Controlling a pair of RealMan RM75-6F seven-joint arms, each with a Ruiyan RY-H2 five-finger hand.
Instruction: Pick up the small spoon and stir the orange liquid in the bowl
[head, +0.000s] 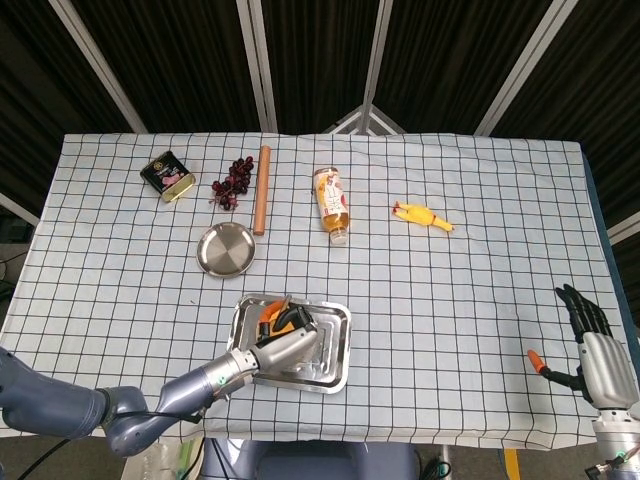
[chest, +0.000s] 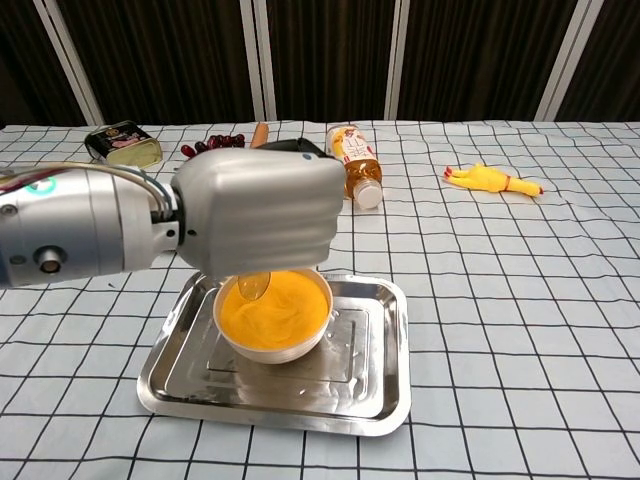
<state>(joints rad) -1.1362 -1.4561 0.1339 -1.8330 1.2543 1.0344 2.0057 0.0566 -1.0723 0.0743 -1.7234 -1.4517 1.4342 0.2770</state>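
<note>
A white bowl (chest: 272, 340) of orange liquid (chest: 280, 312) stands in a steel tray (chest: 380, 380). My left hand (chest: 260, 218) hovers right over the bowl and grips the small spoon; the spoon's bowl (chest: 253, 286) pokes out below the hand, at the liquid's surface. From the head view, the left hand (head: 284, 346) covers most of the bowl (head: 268, 313) in the tray (head: 336, 340). My right hand (head: 596, 352) hangs off the table's right edge, fingers apart, holding nothing.
Across the far half of the checked cloth lie a tin can (head: 167, 176), grapes (head: 232, 182), a wooden rolling pin (head: 262, 189), a small steel plate (head: 225, 249), a juice bottle (head: 332, 203) on its side and a rubber chicken (head: 421, 216).
</note>
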